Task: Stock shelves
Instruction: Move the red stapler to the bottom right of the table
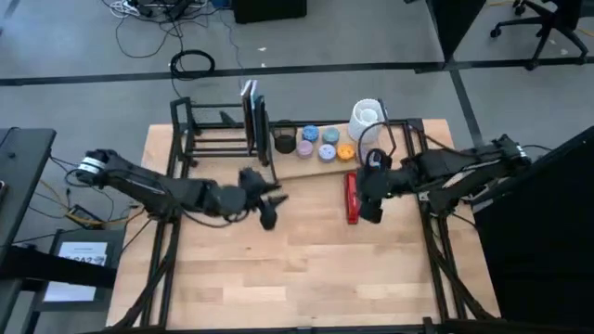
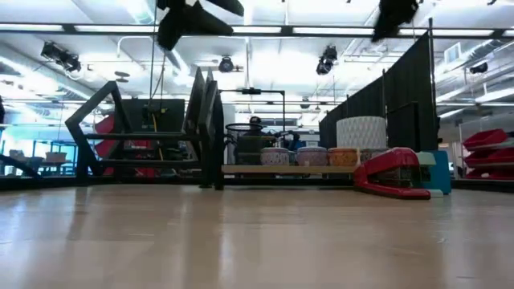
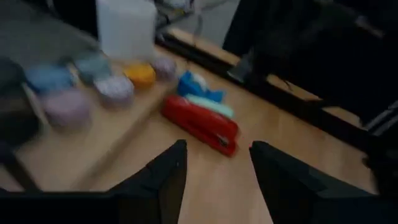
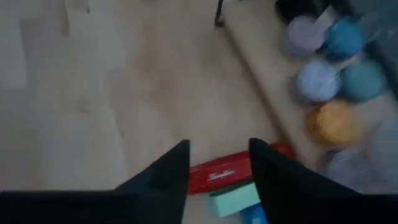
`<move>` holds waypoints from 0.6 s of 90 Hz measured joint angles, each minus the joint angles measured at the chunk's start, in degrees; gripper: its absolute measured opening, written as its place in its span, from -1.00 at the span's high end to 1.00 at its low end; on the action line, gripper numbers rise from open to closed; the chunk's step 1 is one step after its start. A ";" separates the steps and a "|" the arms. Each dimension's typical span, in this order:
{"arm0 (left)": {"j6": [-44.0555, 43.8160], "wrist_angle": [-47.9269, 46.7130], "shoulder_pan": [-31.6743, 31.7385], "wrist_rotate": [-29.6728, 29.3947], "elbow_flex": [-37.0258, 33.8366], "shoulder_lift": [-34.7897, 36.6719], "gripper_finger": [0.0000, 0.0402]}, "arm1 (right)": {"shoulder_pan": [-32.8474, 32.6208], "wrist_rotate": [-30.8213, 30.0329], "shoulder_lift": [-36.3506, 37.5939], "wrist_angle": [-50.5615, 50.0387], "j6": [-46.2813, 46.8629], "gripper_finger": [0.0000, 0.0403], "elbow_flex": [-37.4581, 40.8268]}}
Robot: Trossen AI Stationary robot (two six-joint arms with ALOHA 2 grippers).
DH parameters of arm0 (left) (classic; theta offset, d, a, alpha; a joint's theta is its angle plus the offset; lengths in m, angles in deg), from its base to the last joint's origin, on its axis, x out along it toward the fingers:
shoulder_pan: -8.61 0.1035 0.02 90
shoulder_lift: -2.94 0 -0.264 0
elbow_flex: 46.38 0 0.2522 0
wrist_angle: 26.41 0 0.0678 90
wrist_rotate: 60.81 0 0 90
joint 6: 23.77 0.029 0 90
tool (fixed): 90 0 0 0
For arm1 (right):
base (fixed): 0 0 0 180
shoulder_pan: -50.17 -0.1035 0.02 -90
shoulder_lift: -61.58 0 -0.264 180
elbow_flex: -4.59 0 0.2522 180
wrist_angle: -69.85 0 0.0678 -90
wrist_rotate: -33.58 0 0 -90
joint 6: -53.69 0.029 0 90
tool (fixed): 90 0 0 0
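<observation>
We see both grippers, left [image 3: 214, 165] and right [image 4: 217, 163], spread and empty, the left above bare table [image 1: 306, 269], the right above the red stapler [image 1: 352, 199] beside the shelves [image 1: 232, 134].

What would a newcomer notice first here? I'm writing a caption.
The red stapler lying on the table in front of the shelf board, with the right gripper above it, jaws open. Next, the row of small coloured tubs on the board, beside the black rack.
</observation>
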 joint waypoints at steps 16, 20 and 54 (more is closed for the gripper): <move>-7.66 -0.19 -4.64 0.55 1.84 -5.35 0.19 | -0.02 5.46 -6.85 2.69 10.50 -0.19 7.78; -8.59 -0.15 -5.60 0.53 2.41 -6.67 0.19 | 0.92 5.98 -9.11 2.80 12.22 -0.24 8.58; -11.41 6.88 -10.62 0.58 3.25 -13.97 0.19 | 13.19 6.63 -23.41 4.70 13.89 -0.25 8.76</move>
